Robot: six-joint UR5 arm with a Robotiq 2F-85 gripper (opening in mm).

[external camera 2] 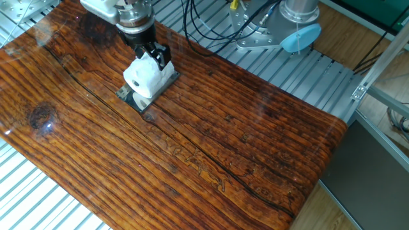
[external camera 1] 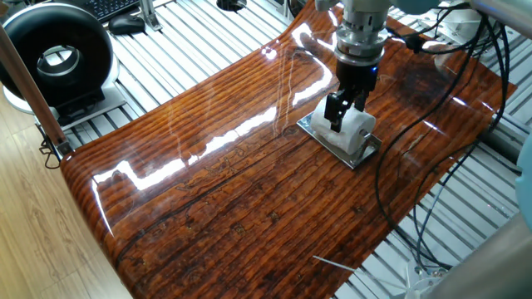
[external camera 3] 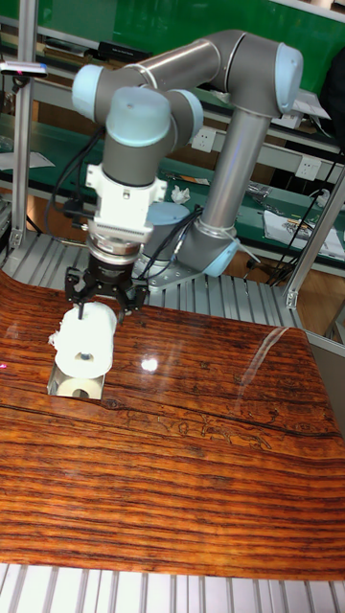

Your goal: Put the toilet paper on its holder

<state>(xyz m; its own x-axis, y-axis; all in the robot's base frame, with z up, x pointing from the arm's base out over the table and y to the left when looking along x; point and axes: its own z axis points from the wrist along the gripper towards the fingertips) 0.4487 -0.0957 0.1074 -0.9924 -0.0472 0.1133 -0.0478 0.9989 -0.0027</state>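
Note:
The toilet paper (external camera 1: 356, 131) is a white roll lying on its side over the holder (external camera 1: 332, 143), a shiny silver plate on the wooden table. In the other fixed view the toilet paper (external camera 2: 140, 78) covers most of the holder (external camera 2: 131, 97). My gripper (external camera 1: 342, 112) comes down from above, its black fingers pressed against the roll's upper sides, shut on it. The tall fixed view shows the toilet paper (external camera 3: 84, 343) with its core facing the camera, just above the holder (external camera 3: 59, 388), which mirrors it. My gripper (external camera 3: 103, 299) straddles the roll's top; my gripper (external camera 2: 155, 59) does the same in the other fixed view.
A black ring-shaped device (external camera 1: 56, 54) stands on the slatted bench to the left. Black cables (external camera 1: 432, 191) hang past the table's right edge. The arm's base with a blue cap (external camera 2: 298, 37) is behind the table. The wooden table (external camera 2: 243, 147) curves up at one end.

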